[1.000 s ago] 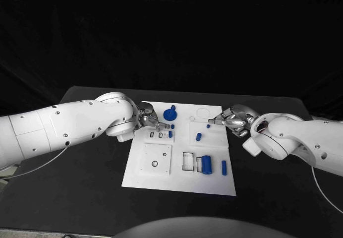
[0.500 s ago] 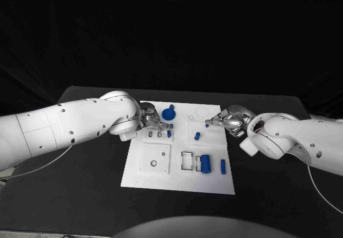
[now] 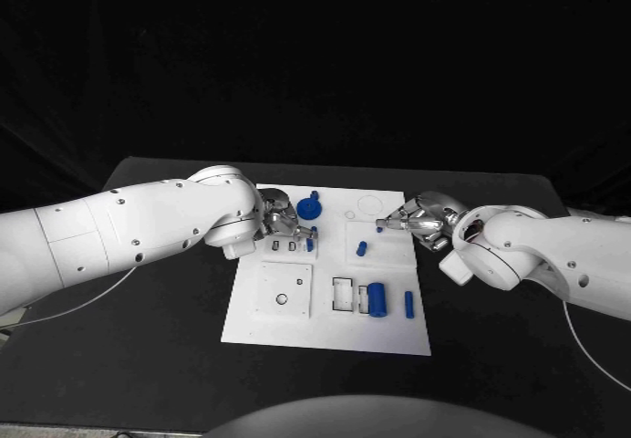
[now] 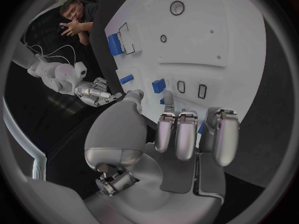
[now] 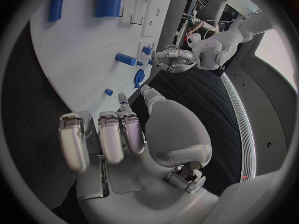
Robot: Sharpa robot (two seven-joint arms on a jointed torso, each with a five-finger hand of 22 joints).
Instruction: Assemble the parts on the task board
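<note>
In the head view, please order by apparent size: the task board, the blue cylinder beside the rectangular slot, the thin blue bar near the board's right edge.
1. task board
2. blue cylinder
3. thin blue bar

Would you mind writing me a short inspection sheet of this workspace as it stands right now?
Surface: black table, task board in its middle.
Job's things: blue parts on the board: a round knob, a short peg, a cylinder and a slim bar.
Clutter: nothing seen.
Hands: left hand over the board's far left, right hand at its far right edge; neither plainly holds a part.
Cables: thin white cable beside the left arm.
Surroundings: dark backdrop.
</note>
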